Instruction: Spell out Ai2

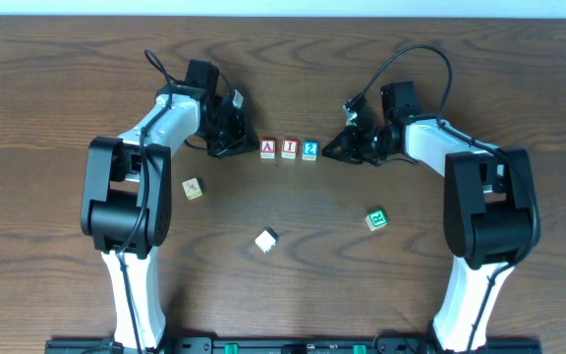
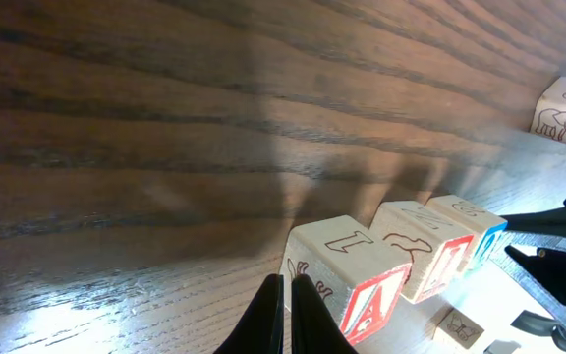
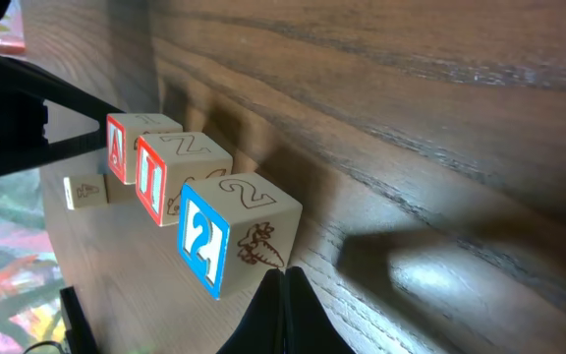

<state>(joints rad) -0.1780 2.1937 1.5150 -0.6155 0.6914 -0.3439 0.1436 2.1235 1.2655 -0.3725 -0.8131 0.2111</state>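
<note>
Desk: brown wood-grain desk (image 1: 57,88), carrying more than six small cubes.
Letter row: white wooden cube with red "A" (image 1: 268,148), white wooden cube with red "I" (image 1: 290,148) and white wooden cube with blue "2" (image 1: 310,149) stand in one line reading A, I, 2 from the left edge toward the right edge. The row is midway between those edges, in the far half. The cubes sit close together; contact cannot be confirmed.
Left hand: black two-finger left hand (image 1: 251,147), fingers pressed together, gripping nothing, tip just beside the "A" cube.
Right hand: black two-finger right hand (image 1: 326,152), fingers pressed together, gripping nothing, tip just beside the "2" cube.
Other cubes: yellow-marked cube (image 1: 194,189) sits toward the left edge. Plain white cube (image 1: 266,240) sits nearer the near edge. Green-marked cube (image 1: 376,218) sits toward the right edge. All three are well apart from the row.
</note>
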